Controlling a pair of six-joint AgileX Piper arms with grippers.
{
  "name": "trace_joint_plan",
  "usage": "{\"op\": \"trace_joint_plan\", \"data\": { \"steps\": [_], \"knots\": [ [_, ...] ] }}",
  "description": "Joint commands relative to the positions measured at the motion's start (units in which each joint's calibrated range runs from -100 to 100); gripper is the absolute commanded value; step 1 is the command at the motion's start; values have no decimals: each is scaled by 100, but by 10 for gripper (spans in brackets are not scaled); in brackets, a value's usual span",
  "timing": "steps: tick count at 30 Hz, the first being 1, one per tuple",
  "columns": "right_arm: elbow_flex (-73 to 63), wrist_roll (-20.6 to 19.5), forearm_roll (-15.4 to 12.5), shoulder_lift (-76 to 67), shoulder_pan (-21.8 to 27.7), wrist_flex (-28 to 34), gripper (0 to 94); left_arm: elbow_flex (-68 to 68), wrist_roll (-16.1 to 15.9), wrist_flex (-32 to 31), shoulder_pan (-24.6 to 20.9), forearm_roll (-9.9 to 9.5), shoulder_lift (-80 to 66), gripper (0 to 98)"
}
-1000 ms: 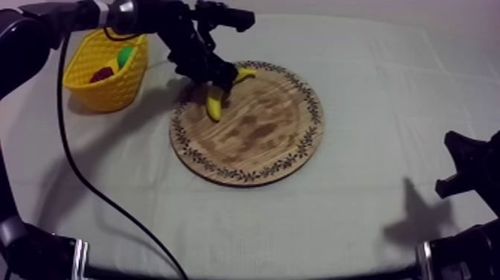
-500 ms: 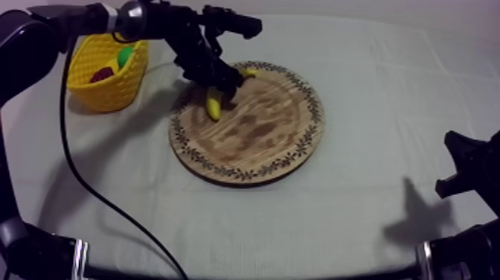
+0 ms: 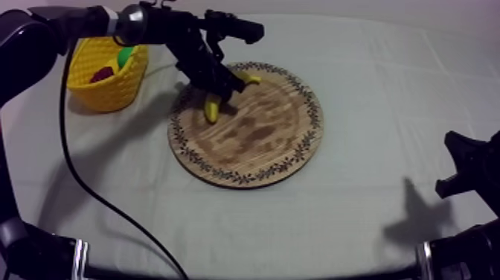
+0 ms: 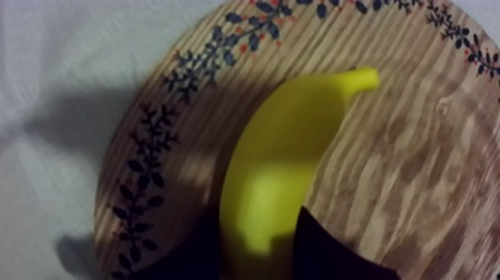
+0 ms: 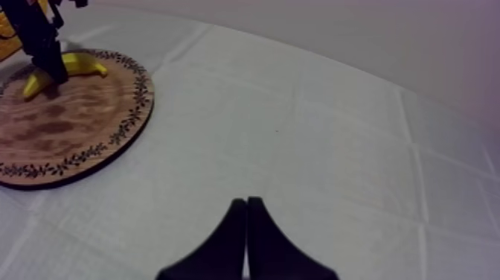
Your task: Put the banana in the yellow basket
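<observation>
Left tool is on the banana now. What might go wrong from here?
1. The left tool clamps the smooth, curved banana; it may twist or slip on lifting.
2. The yellow basket already holds a small red fruit and something green, so the banana may land crooked or hang over the rim.

Round board (image 3: 260, 149): wood, open grain, matt, with printed rim pattern.
Banana (image 4: 283, 164): smooth, plastic-looking, faint sheen.
Basket (image 3: 111, 89): yellow openwork, plastic-looking, slightly glossy.
Table cloth (image 3: 372, 201): grey-white fabric, matt, lightly creased.
Right gripper (image 5: 246, 202): black, matt, smooth-sided.
</observation>
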Motion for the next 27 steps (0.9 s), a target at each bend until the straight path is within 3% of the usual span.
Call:
{"op": "trace_joint_plan", "data": {
  "steps": [1,10,17,27],
  "knots": [
    [-5,-2,-1,0,2,2,3,59,-6,-98,9,-12,-63,234],
    [-5,-2,-1,0,2,2,3,645,84,-341,142,-43,-888,182],
    [-5,-2,-1,0,2,2,3,1309,383,-375,225,-172,-2216,199],
    [-5,-2,-1,0,2,2,3,2329,793,-362,-114,-274,-4230,217]
  ]
}}
